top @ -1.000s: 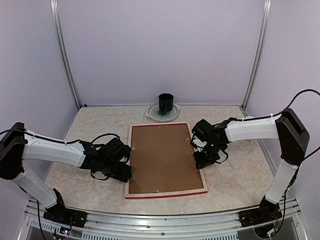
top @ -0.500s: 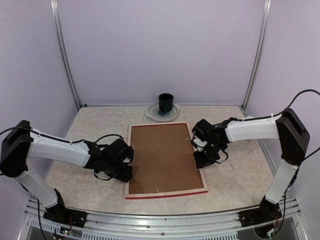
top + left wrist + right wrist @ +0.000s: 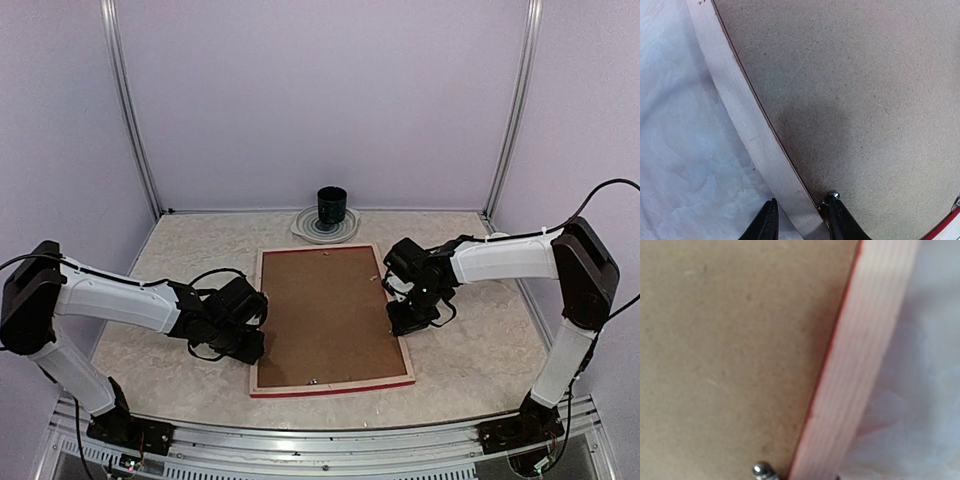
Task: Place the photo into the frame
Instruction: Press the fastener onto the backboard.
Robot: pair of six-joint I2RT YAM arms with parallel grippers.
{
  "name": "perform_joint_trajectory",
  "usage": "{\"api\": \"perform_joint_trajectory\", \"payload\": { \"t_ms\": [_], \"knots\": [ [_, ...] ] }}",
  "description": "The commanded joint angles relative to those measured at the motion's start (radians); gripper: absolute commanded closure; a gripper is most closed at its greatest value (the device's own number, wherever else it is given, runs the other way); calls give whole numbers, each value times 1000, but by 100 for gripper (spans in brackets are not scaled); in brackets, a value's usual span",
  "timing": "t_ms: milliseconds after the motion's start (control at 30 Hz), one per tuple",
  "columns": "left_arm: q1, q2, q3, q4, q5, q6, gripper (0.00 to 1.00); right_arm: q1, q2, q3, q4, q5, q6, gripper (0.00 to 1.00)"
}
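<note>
Left gripper (image 3: 248, 342), top view: set low at the left rail of the frame (image 3: 330, 384), which lies face down mid-table (image 3: 200, 250), pale back up, with a brown backing board (image 3: 325, 315) filling it
Right gripper (image 3: 405, 322), top view: down at the opposite rail, so the two bracket the frame from both sides, likely to steady it or work its tabs
Photo: not seen in any view; if it is in, it lies hidden under the board
Left wrist view: fingers (image 3: 769, 222) straddle the wooden rail, one on the table side, one on the board beside a metal tab (image 3: 832, 195); the stance is narrow, but I cannot tell whether they pinch the rail
Right wrist view: rail and board fill the picture, with another tab at the bottom edge; the fingers are all but out of sight, so open or closed cannot be told
Step, as judged: closing up or checking the back
</note>
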State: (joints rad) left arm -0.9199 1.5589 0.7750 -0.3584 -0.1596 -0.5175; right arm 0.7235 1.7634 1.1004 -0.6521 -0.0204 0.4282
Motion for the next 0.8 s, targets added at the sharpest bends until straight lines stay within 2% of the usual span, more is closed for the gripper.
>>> {"api": "perform_joint_trajectory", "payload": {
  "t_ms": [0,67,167,433,533,767],
  "knots": [
    [8,-35,6,-45,-56,6,58,8,-29,22,-29,5,-63,78],
    [18,-69,23,-54,-70,0,47,7,-59,43,-30,-3,-63,70],
    [45,-124,52,-53,-83,-12,35,5,-88,87,-36,-6,-60,61],
    [170,-229,97,-15,-92,-9,30,-28,-90,185,-28,13,-56,43],
    [208,-221,104,16,-97,-9,24,-45,-83,201,0,13,-44,36],
    [252,-143,139,82,-109,7,18,-78,-66,223,49,47,-29,25]
  ]
}}
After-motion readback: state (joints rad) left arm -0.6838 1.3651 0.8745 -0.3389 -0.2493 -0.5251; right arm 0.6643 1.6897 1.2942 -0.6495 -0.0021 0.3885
